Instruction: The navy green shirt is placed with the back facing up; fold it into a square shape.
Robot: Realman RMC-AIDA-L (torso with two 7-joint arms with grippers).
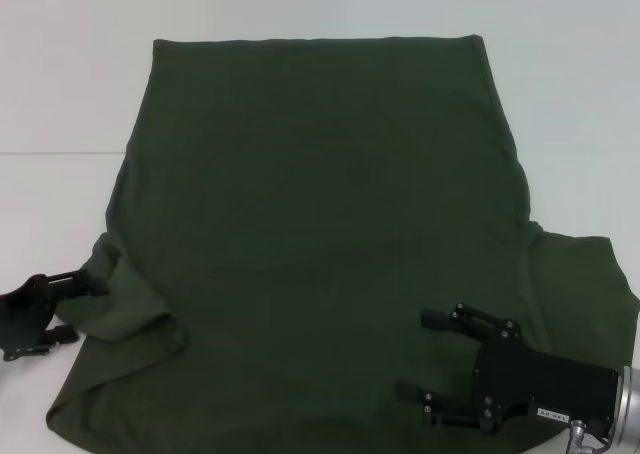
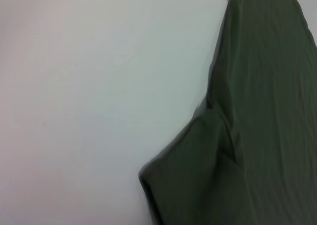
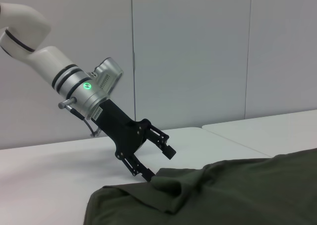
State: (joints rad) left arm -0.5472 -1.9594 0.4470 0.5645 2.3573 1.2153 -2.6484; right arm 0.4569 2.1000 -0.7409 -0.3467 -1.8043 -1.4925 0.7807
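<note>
1. The navy green shirt lay spread flat on the white desk, plain side up, covering most of the desk's middle; one straight edge ran toward the far edge of the desk and the sleeves fanned out toward the near corners
2. The sleeve on the robot's left was rumpled and partly lifted, with a fold of cloth raised beside the shirt's body; the sleeve on the right lay flat
3. The left gripper reached in low from the near left edge of the desk, its arm sloping down toward the cloth in the right wrist view
4. Its jaws stood spread apart; the lower finger touched the raised edge of the left sleeve, while the upper finger hung clear above the cloth
5. The right gripper came in from the near right corner of the desk, over the shirt's near right part, pointing toward the left
6. Its jaws were wide apart and pinched nothing; whether the fingertips touched the cloth could not be told
</note>
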